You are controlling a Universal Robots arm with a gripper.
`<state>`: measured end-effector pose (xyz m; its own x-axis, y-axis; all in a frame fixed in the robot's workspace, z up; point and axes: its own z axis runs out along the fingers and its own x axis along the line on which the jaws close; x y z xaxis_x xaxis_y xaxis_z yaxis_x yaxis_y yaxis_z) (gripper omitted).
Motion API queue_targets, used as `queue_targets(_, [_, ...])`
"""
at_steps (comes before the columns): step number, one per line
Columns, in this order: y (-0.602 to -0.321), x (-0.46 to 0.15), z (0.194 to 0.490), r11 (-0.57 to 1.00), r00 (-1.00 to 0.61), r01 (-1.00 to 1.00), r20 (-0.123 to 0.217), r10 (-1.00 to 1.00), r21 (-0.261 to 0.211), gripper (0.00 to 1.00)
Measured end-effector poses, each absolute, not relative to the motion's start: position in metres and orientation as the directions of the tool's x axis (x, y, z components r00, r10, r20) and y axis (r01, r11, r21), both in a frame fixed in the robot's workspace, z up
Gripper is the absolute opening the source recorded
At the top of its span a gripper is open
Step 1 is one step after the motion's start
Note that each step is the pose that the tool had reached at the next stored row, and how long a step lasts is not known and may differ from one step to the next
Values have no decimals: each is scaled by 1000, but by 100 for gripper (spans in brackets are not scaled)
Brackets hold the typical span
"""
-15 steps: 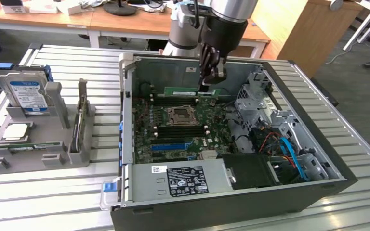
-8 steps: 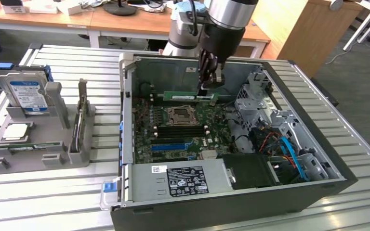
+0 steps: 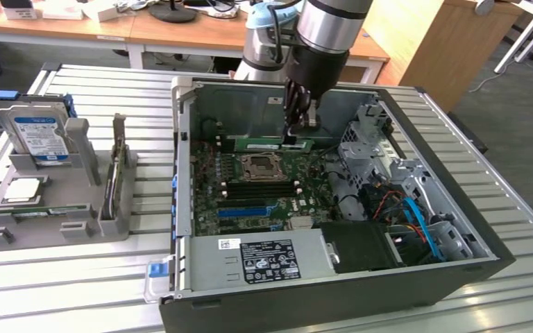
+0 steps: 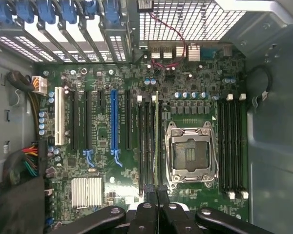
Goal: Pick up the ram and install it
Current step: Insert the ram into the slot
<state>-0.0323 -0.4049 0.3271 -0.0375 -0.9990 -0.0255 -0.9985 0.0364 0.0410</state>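
The black tool [image 3: 294, 137], pressed together, pinches the long thin green ram stick [image 3: 264, 145] in the upper middle of the exterior view, inside the open black computer case [image 3: 341, 298], above the green motherboard [image 3: 248, 201]. Picking looks done; seating seems not yet done.

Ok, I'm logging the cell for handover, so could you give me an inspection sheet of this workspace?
Surface: slatted metal table carrying an open computer case and a grey parts holder.
Job's things: ram held edge-on at the memory slots beside the processor socket; seating cannot be told.
Clutter: hard drive and processor chip in the holder.
Pincer: shut on the ram.
Cables: blue cable and coloured wires inside the case.
Surroundings: wooden desks behind the table.
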Motion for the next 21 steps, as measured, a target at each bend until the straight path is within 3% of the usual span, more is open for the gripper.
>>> queue_targets(21, [-405, -32, 306, 36, -38, -998, -25, -999, 41, 12])
